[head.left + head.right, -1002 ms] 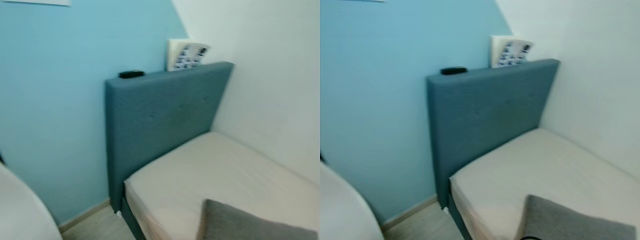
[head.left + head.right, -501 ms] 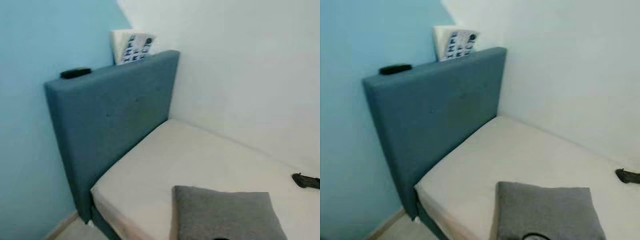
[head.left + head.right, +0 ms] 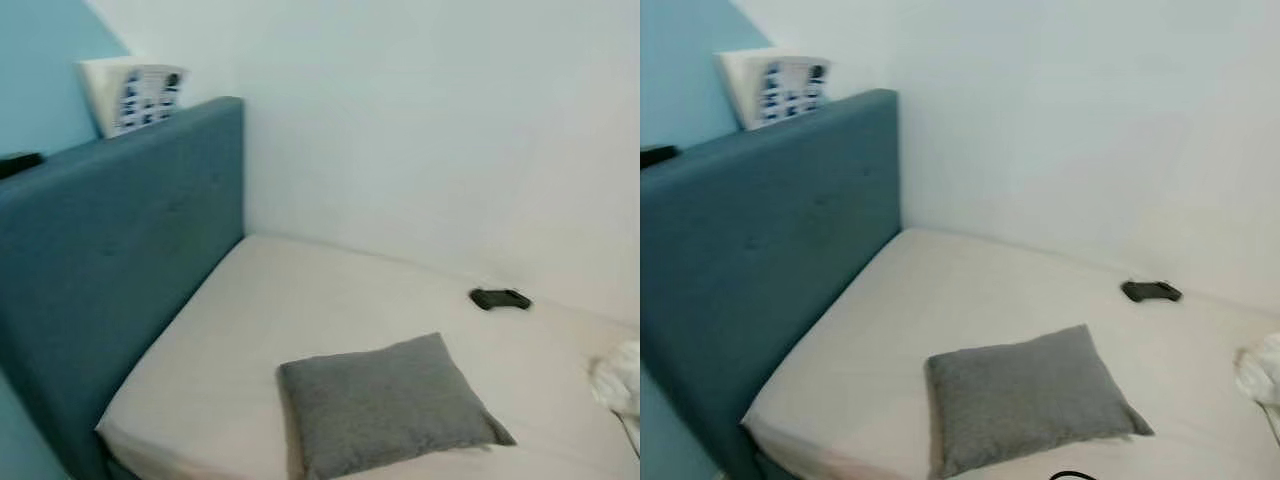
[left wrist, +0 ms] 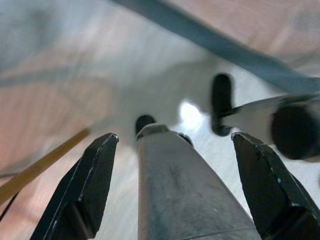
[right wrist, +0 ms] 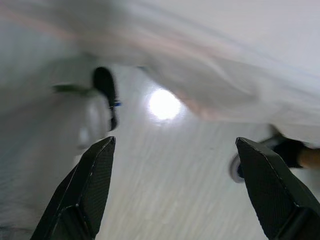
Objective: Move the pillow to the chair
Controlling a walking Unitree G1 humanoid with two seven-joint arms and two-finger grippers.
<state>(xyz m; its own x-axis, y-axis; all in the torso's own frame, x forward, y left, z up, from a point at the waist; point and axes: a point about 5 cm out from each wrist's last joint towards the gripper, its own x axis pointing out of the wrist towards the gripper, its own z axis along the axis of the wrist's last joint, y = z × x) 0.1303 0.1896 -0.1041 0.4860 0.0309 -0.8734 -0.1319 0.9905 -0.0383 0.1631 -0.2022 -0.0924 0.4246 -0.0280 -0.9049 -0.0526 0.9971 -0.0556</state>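
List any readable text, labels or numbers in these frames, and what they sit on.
None can be read.
White card propped on top of the blue headboard: rows of dark marks, too blurred to read.
Grey pillow on the mattress: no print.
Small black object near the wall: no legible marking.
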